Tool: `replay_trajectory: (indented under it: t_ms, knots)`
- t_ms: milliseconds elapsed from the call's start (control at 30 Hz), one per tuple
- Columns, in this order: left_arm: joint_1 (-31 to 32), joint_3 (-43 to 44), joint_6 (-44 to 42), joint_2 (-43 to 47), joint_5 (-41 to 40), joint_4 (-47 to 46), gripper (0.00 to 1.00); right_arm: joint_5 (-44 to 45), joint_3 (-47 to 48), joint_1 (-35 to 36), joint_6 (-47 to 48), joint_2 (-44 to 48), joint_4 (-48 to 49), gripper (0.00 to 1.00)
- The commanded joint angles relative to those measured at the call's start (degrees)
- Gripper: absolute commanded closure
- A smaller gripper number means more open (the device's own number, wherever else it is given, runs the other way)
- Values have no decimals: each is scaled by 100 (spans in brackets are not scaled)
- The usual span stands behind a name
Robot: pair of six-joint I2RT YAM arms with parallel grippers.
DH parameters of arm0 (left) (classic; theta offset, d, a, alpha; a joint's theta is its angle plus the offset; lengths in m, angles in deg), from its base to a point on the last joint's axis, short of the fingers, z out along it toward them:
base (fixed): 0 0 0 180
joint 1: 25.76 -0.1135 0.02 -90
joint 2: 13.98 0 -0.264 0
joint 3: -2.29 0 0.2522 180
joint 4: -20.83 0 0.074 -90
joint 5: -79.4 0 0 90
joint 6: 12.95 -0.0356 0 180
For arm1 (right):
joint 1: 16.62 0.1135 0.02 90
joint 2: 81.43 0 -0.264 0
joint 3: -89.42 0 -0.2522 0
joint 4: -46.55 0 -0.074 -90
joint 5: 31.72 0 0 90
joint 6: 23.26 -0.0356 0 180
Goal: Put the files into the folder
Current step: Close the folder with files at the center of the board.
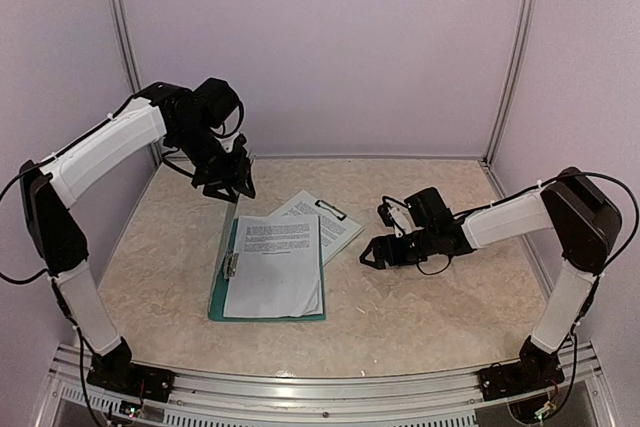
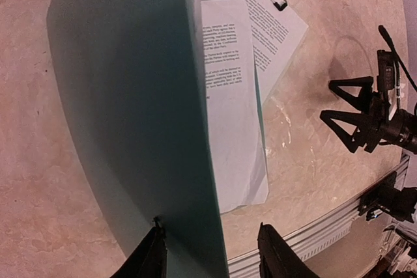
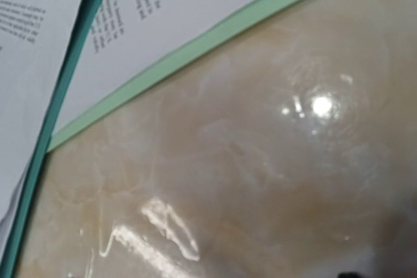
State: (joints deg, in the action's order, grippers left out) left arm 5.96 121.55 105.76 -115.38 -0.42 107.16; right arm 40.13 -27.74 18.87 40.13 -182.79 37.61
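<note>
The dark teal folder (image 1: 215, 303) lies open on the table left of centre, with the stack of white files (image 1: 275, 265) on its lower leaf. Its cover (image 2: 130, 96) stands raised almost on edge. My left gripper (image 1: 232, 187) is at the cover's far end. In the left wrist view the gripper (image 2: 208, 226) is about half open, with the cover's edge between its fingers (image 2: 146, 258) and against the left one. The files (image 2: 231, 122) show beyond the cover. My right gripper (image 1: 372, 253) is open and empty, low over the table right of the files, and its spread fingers (image 2: 345, 128) show in the left wrist view.
A pale mint clipboard (image 3: 215, 37) holding a printed sheet (image 1: 318, 215) lies at an angle behind the folder, partly under it. The folder's teal edge (image 3: 58, 102) crosses the right wrist view. Booth walls enclose the table, and an aluminium rail (image 1: 320, 387) runs along the near edge.
</note>
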Motion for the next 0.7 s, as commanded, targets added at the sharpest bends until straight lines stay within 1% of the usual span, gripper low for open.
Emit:
replay_trajectory:
  t_ms: [0,133,200,267,367,433,533,667]
  knots:
    - [259,113,92,-344,711,-535,52,183,120,74,23,-32,-431,16]
    - [466,157,91,-535,1025,-933,41,252,177,-48,19,88,-610,16]
    - [508,148,95,-514,1157,-1160,29,207,133,-157,7,163,-620,16]
    - [531,132,55,-457,1353,-1376,24,233,131,-230,35,230,-683,16]
    - [553,-3,-23,-304,1471,-1662,9,283,152,-277,85,302,-781,16]
    - [546,-234,-64,-89,1480,-1943,2,304,152,-287,94,342,-798,16]
    - [517,-626,-67,151,1330,-2176,1,211,168,-286,70,353,-739,16]
    - [417,-1664,174,601,936,-2697,1,58,347,-238,-41,255,-566,20]
